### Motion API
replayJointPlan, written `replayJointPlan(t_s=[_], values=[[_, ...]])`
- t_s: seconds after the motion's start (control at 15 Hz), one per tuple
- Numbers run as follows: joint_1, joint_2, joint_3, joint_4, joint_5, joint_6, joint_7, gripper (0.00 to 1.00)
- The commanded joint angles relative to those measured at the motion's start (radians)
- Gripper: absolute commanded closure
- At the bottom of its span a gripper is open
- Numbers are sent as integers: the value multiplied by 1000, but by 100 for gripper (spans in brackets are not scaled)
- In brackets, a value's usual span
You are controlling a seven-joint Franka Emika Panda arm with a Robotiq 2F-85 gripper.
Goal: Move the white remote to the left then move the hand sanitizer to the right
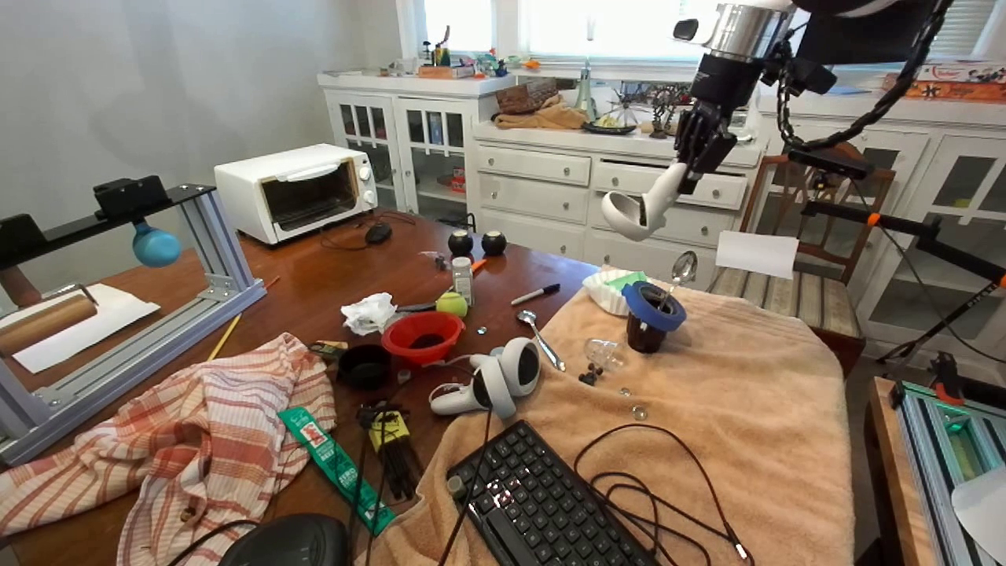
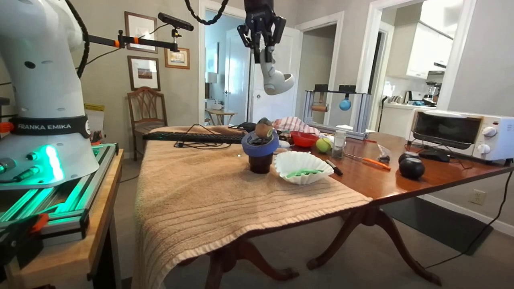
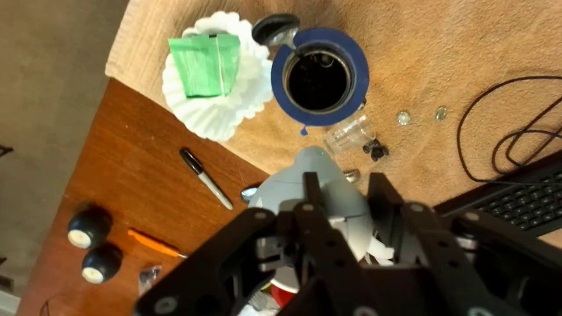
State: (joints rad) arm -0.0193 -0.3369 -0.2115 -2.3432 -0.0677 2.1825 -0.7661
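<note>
My gripper (image 1: pixel 688 174) is shut on the handle of a white remote (image 1: pixel 664 196), a controller with a ring at its lower end. It hangs in the air above the table; the gripper (image 2: pixel 264 56) and white remote (image 2: pixel 278 82) also show in an exterior view. In the wrist view the white remote (image 3: pixel 281 188) lies between the fingers of the gripper (image 3: pixel 344 182) and hides part of the table. A clear bottle (image 1: pixel 462 283) stands upright near the tennis ball, and a small clear bottle (image 1: pixel 603 354) lies by the mug. I cannot tell which is the hand sanitizer.
Below are a dark mug with a blue ring (image 1: pixel 654 308) and spoon, and a white paper cup (image 2: pixel 301 170) holding a green packet. Another white controller (image 1: pixel 515 369), a red bowl (image 1: pixel 423 336), a keyboard (image 1: pixel 542 495) and a marker (image 3: pixel 206 177) lie around.
</note>
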Motion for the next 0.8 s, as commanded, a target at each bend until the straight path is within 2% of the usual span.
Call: replayJointPlan(t_s=[0.0,0.2,0.33,0.47,0.53,0.73], values=[[50,129,-22,124,103,-4,-202,92],[37,227,1,234,141,-42,-308,92],[17,270,23,289,115,-60,-316,92],[-1,266,40,293,77,-52,-303,92],[-5,250,48,256,98,-20,-288,67],[-13,262,53,276,95,-24,-292,67]])
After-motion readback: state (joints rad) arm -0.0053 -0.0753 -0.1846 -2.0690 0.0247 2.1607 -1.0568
